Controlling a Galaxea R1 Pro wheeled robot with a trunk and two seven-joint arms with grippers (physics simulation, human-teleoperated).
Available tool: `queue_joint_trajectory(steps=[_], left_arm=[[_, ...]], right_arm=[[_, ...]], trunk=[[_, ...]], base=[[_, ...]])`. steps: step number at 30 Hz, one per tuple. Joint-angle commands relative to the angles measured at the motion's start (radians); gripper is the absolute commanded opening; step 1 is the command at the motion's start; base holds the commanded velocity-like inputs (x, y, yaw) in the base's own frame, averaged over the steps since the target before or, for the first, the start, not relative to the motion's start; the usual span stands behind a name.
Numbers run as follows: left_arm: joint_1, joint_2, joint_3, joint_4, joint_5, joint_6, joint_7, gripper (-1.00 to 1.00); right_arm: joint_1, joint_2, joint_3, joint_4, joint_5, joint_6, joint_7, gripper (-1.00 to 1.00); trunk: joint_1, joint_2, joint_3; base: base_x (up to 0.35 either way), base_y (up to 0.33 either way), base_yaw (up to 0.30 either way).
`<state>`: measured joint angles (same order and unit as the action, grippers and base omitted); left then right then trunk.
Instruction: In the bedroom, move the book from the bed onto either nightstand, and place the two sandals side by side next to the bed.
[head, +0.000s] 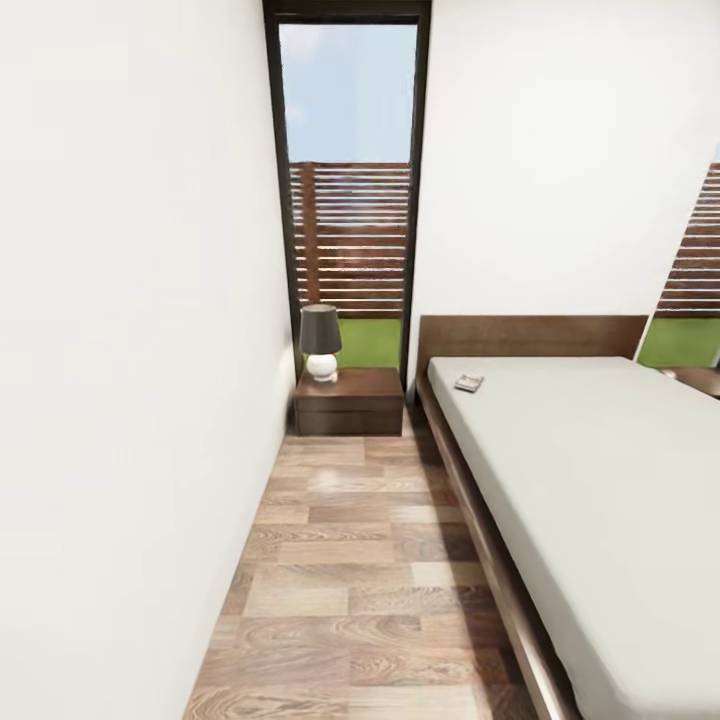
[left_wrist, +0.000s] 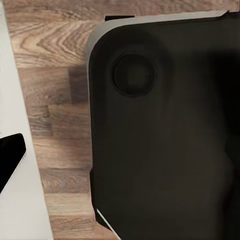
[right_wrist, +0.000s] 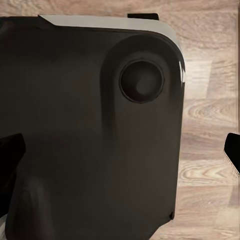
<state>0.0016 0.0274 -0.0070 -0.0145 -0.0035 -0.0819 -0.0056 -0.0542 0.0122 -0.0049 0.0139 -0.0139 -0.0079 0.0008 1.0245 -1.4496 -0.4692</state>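
Book (head: 468, 382) sits on the bed (head: 600, 480) up near the headboard, right by the nightstand (head: 349, 400) with the lamp (head: 320, 342), so I'd roll straight up the aisle beside the bed before reaching; can't tell how the jaws stand.

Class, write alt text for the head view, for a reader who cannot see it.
A small book lies near the headboard end of a low bed with a pale mattress. Left of the bed stands a dark nightstand bearing a lamp, before a tall window. A wood-plank floor runs between the bed and a white wall.
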Motion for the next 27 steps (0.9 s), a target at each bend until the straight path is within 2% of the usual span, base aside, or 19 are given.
queue_joint_trajectory(steps=[1, 27], left_arm=[[0.000, 0.000, -0.001, -0.001, -0.001, -0.002, -0.001, 1.00], [0.000, 0.000, -0.001, -0.001, 0.000, -0.004, -0.001, 1.00]], right_arm=[[-0.001, 0.000, -0.001, 0.001, -0.001, -0.001, 0.000, 1.00], [-0.001, 0.000, -0.001, 0.001, -0.001, -0.001, -0.002, 1.00]], trunk=[[0.000, 0.000, -0.001], [0.000, 0.000, -0.001]], base=[[0.269, 0.000, 0.000], [0.274, 0.000, 0.000]])
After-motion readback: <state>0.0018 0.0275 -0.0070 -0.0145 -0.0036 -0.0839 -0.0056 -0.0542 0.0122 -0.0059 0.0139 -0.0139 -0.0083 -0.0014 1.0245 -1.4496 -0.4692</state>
